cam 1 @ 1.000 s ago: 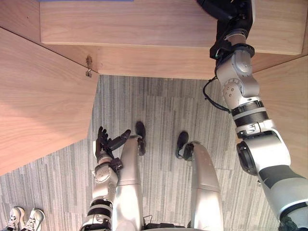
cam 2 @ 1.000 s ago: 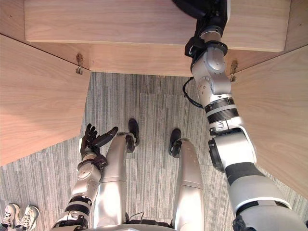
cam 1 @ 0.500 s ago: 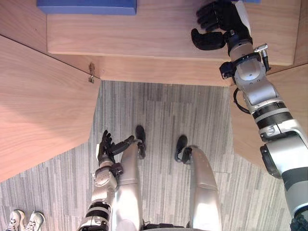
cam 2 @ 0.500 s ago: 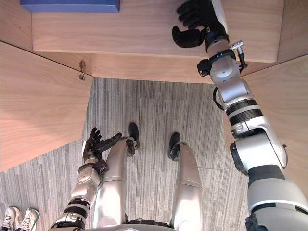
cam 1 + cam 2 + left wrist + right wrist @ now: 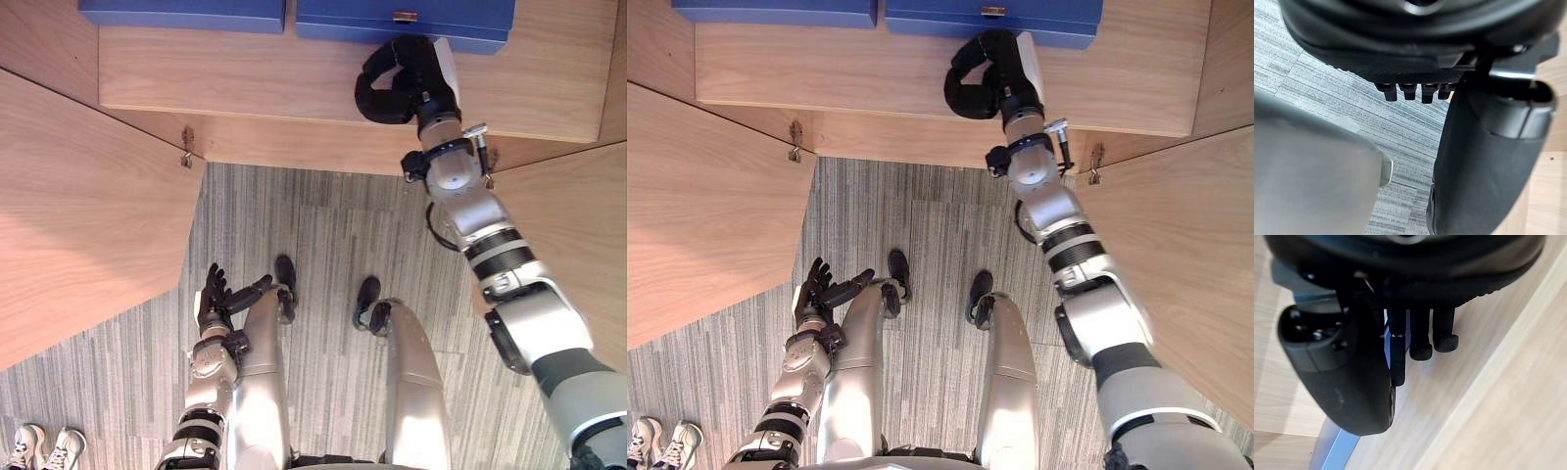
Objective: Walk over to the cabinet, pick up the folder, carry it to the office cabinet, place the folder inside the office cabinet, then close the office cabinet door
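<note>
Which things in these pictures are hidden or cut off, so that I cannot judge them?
1. Left blue folder and right blue folder: the top edge of the eye views cuts them off, so their full extent is unknown.
2. Right hand: whether it touches the right blue folder; its own bulk hides the contact.
3. Person's shoes: cut off at the bottom corner of the eye views.
</note>
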